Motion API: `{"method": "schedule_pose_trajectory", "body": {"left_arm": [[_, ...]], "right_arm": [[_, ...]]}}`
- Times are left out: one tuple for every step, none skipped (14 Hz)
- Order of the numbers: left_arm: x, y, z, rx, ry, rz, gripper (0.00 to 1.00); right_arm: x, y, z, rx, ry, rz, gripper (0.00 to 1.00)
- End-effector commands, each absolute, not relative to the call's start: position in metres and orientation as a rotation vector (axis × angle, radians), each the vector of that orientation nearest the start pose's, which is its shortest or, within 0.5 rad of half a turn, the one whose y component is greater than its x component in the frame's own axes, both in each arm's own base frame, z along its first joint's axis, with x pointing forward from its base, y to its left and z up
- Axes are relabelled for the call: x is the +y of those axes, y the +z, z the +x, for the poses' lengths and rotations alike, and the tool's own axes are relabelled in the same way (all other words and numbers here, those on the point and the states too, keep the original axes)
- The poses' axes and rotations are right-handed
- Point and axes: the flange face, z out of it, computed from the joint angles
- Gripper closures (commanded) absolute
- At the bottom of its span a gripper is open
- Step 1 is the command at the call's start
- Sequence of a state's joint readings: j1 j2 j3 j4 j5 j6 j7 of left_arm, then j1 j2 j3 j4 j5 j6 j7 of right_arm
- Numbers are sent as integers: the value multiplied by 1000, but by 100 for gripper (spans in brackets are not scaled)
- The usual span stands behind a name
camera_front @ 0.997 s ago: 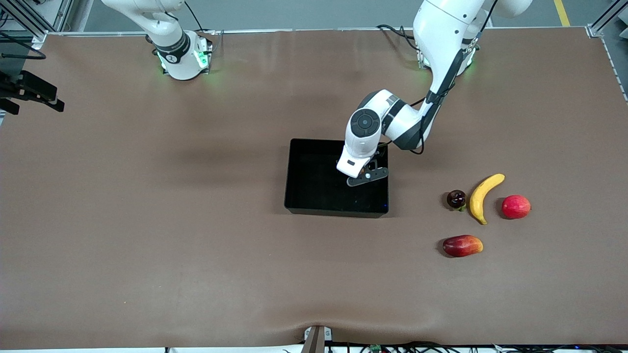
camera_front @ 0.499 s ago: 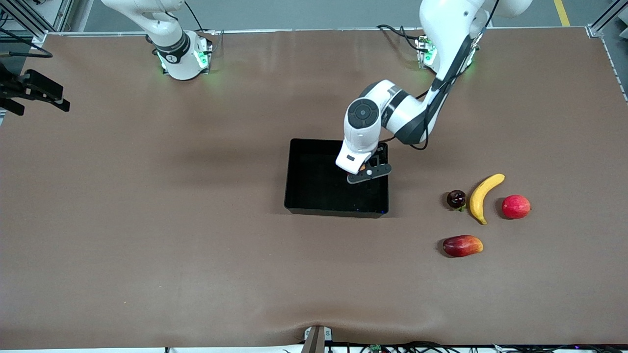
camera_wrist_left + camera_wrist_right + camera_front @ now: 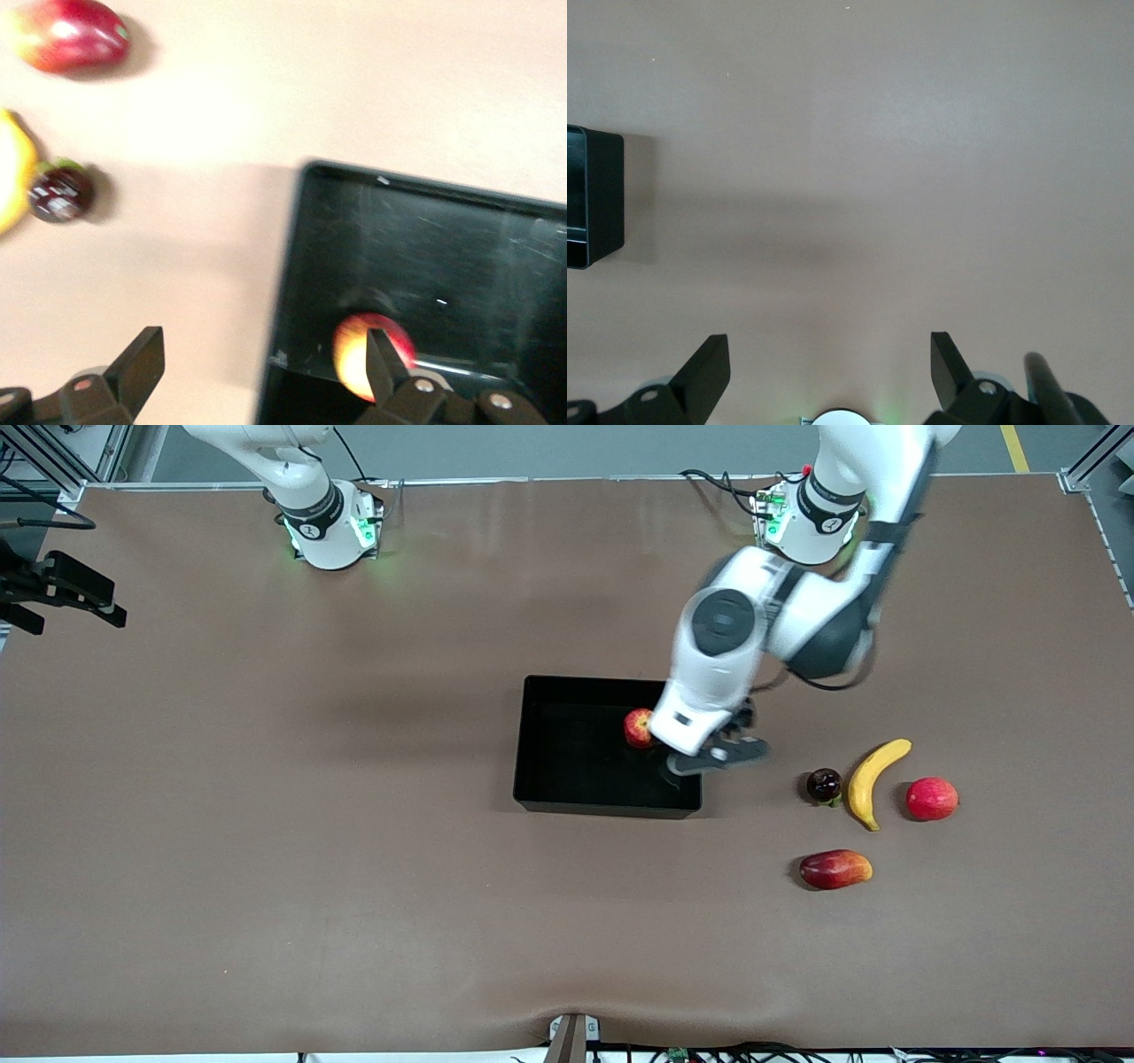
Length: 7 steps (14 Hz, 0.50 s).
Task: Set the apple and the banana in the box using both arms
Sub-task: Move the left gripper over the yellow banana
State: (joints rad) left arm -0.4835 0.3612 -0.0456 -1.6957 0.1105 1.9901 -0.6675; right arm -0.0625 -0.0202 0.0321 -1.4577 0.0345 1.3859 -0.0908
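The apple (image 3: 637, 727), red with a yellow patch, lies in the black box (image 3: 567, 779) near the wall toward the left arm's end; it also shows in the left wrist view (image 3: 359, 354). My left gripper (image 3: 719, 757) is open and empty over that wall of the box (image 3: 461, 257), its own view showing the spread fingers (image 3: 263, 354). The yellow banana (image 3: 873, 779) lies on the table toward the left arm's end. My right gripper (image 3: 830, 354) is open and empty, waiting high over bare table near its own base.
Around the banana lie a small dark round fruit (image 3: 824, 784), a plain pinkish-red round fruit (image 3: 931, 798) and an elongated red-and-orange fruit (image 3: 834, 869), the last nearest the front camera. The brown table stretches wide on every side of the box.
My left gripper has let go of the apple, which now lies in the box. The left arm has swung from inside the box toward the left arm's end.
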Motion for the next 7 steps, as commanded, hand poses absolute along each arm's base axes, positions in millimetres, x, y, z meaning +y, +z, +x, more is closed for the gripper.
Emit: {"method": "schedule_pose_trajectory", "body": {"left_arm": [[-269,395,580,-7,51,-3018,0],[-249,391,586,56,76,-3013,0],[-230,380,589,143,121,-3006,0],[-213,377,593,211,141,-3001,0],[-196,372,597,275,166,-2997,0],[-176,366,600,348,186,-2994,0],[-154,359,603,409,205,-2992,0]], "right_arm": [[-12,680,525,-120,39,-3119,0],[-12,680,525,-120,39,-3119,0],[-12,680,525,-120,39,-3119,0],[-12,680,525,-120,39,-3119,0],[-12,680,525,-120,41,-3119,0],[-11,679,525,-122,44,-3118,0],[-12,679,525,-120,48,-3118,0]]}}
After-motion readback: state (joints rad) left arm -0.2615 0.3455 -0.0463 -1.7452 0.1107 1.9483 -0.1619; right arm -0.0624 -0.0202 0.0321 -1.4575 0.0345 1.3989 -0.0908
